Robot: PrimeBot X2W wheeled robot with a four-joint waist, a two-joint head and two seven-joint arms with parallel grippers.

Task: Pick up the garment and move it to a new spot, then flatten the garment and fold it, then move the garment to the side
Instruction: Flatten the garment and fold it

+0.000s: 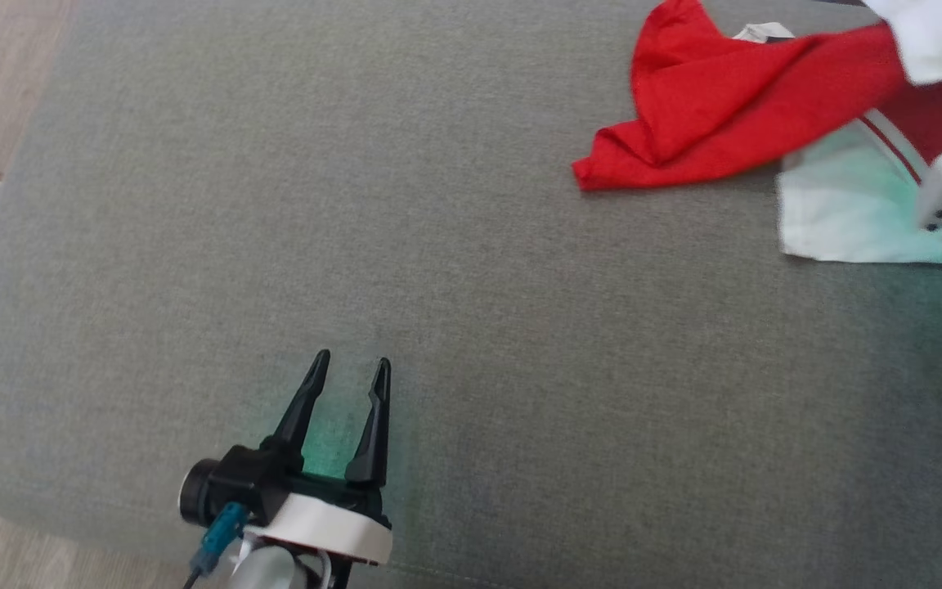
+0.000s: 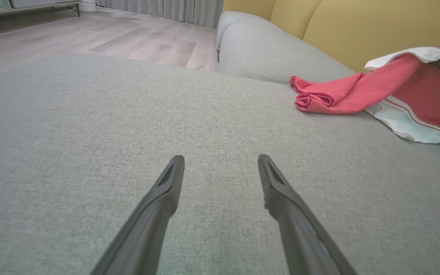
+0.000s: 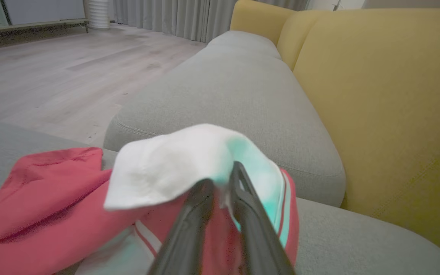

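There is one garment (image 1: 724, 106), red with a white striped part, and two grippers. It lies at the far right of the grey sofa seat (image 1: 471, 270), well apart from the left gripper (image 1: 352, 360), whose fingers stand apart over bare cushion near the front edge. The right wrist view gives the grip itself: the right gripper (image 3: 222, 177) is clamped on a white fold, holding that end up while the red part rests on the seat, with yellow backrests (image 3: 388, 95) behind.

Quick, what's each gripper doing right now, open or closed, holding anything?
Left gripper: open, holding nothing.
Right gripper: closed on the garment.
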